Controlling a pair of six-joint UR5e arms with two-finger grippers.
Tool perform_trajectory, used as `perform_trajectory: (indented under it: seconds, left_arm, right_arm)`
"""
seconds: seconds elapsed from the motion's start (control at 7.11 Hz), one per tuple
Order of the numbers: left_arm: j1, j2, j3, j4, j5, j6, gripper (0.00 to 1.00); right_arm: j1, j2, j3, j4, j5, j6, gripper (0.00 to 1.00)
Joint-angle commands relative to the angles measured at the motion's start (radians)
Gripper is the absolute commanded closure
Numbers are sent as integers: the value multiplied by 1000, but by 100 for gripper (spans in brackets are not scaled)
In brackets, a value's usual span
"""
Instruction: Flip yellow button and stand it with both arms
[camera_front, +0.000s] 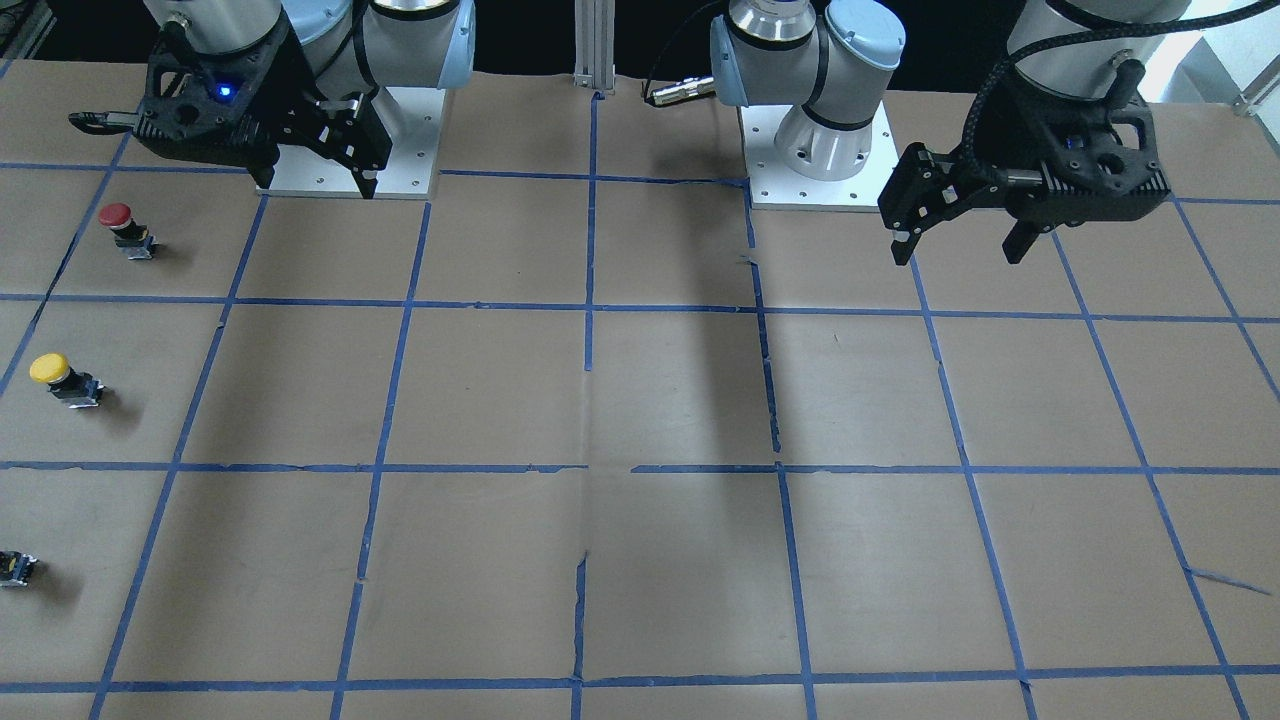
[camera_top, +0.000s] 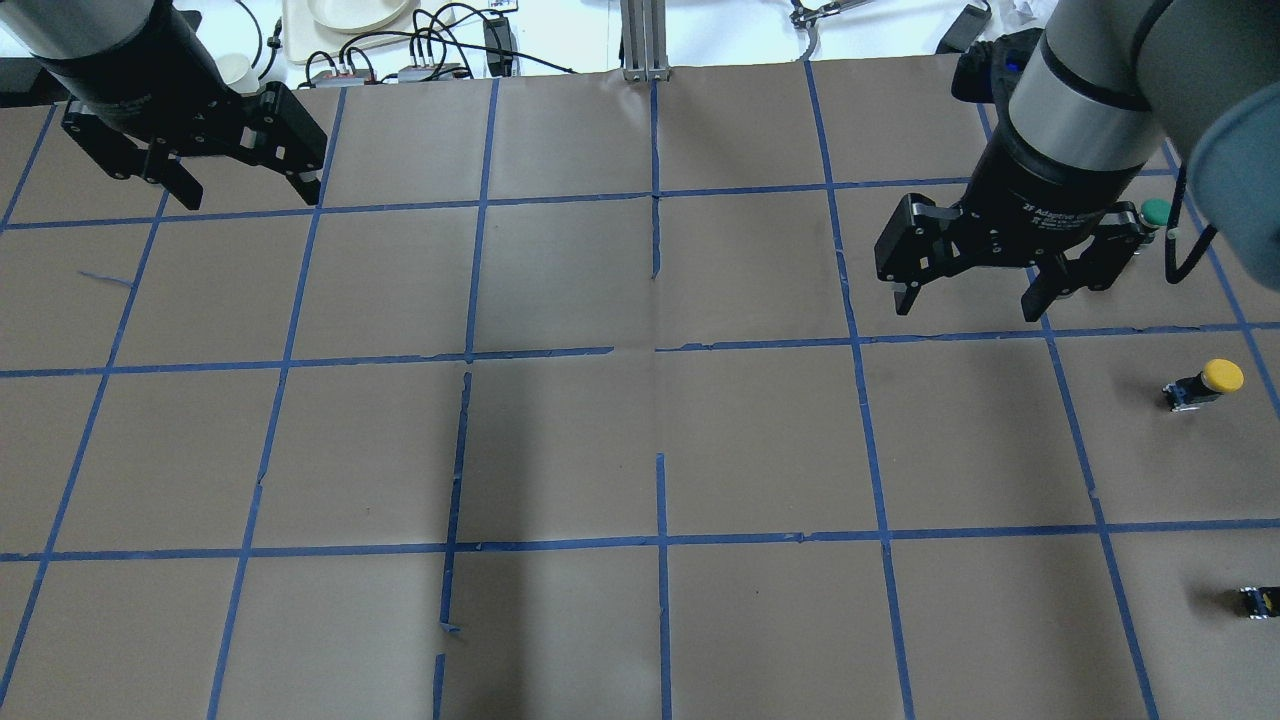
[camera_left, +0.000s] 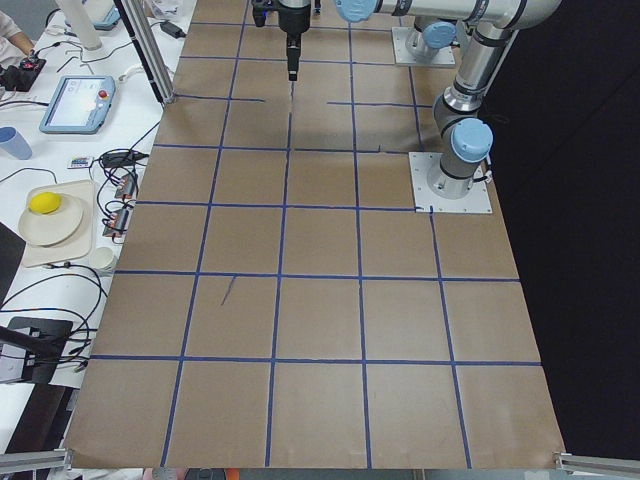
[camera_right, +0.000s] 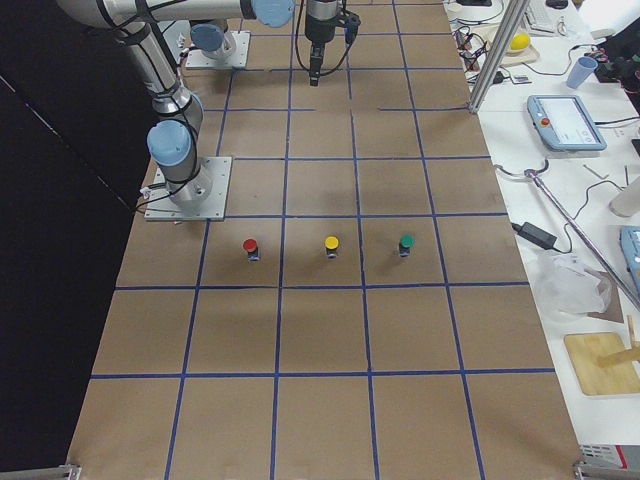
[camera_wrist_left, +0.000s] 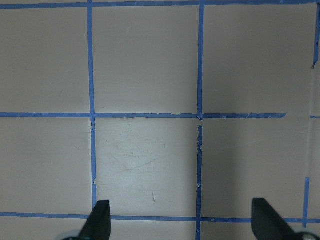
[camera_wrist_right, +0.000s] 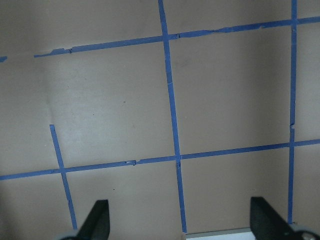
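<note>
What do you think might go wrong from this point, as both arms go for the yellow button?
The yellow button stands upright near the right end of the table, far from the left gripper: reaching across may crowd the right gripper. A red button and a green button flank it; wide-open jaws might knock one.

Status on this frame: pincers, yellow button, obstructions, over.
Both open, aloft: left pincer, right pincer. Yellow button untouched on table, robot's right side. Red button and green button flank it, apart; path looks clear.
</note>
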Motion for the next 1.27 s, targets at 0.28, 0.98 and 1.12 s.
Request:
perform_trajectory:
  seconds: [0.28, 0.98, 1.12]
  left_arm:
    - [-11, 4, -14, -12, 7, 1, 0]
    - [-15, -16, -9, -34, -5, 10, 0]
    - [-24, -19, -8, -63, 0, 13, 0]
  right_arm:
    - [-30, -5, 11, 12, -3, -7, 0]
    - [-30, -6, 12, 14, 0, 0, 0]
    - [-30, -6, 12, 14, 0, 0, 0]
